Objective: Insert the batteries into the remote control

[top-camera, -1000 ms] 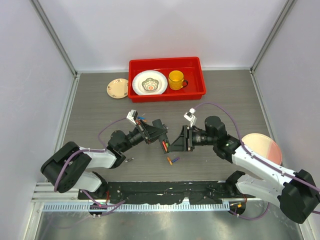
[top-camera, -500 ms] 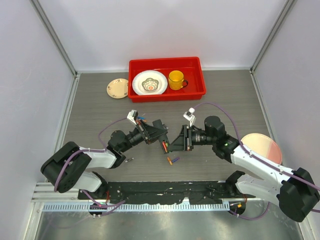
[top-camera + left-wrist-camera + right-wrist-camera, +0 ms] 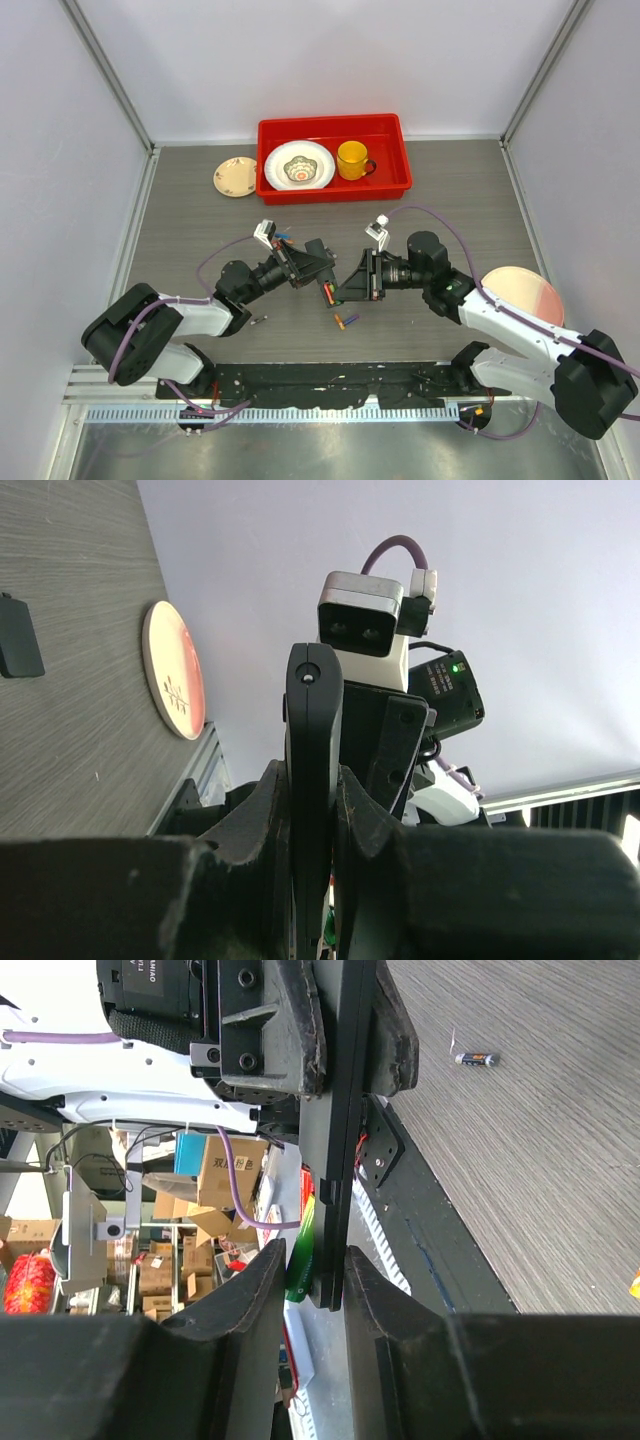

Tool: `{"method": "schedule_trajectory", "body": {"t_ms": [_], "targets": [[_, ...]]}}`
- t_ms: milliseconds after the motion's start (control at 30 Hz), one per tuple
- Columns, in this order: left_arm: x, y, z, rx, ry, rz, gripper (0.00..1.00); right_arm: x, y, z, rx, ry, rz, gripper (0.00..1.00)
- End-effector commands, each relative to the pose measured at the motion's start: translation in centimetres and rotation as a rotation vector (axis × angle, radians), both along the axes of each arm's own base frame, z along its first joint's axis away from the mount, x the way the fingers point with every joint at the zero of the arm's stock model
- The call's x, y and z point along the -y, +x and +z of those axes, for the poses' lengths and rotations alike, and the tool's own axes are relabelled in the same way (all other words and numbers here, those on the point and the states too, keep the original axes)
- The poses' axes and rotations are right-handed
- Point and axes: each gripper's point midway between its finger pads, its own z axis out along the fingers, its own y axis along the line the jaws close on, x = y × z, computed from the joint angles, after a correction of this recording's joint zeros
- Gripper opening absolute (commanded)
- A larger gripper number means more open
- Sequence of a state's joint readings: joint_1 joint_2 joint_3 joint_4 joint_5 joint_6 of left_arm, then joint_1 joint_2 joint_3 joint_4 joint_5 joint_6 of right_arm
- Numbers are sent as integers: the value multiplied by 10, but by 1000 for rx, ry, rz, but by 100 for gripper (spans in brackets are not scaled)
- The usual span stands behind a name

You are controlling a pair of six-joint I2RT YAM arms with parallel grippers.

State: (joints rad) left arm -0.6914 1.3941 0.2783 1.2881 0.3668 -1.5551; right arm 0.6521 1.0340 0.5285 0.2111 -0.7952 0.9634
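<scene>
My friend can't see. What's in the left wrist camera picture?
A slim black remote control, seen edge-on, is clamped in the left gripper, with the right arm's grey camera close behind it. On the grey table to the left lie a pinkish round plate and a small black rectangle.

The table point(image 3: 200, 220) has a matt grey surface with a fine wood grain. The remote control point(image 3: 313, 710) is smooth black plastic with a soft shine. The left pincer point(image 3: 312, 790) and the right pincer point(image 3: 312, 1260) look like matt black plastic, rough and worn at the inner edges. The tray point(image 3: 330, 122) at the far edge is glossy red plastic, and the yellow cup point(image 3: 351, 159) in it is glazed. A sheet point(image 3: 330, 440) of brushed metal runs along the near edge.
</scene>
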Motion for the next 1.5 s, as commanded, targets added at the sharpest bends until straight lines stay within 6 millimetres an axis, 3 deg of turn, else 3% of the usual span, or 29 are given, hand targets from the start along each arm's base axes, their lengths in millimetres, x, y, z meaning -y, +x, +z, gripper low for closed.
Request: {"method": "schedule_trajectory", "body": {"t_ms": [0,733,1033,1467], "targets": [[-4,-12,59,175,-155,-30,0,-3,6,8,46,38,-9,27],[1,-23,58,176,-155,-62,0,-10,36,11,47,54,-134,12],[7,-29,56,190,-144,-84,0,-8,51,13,46,56,-195,1],[21,-43,50,195,-118,-160,0,-6,66,11,32,64,-261,1]]}}
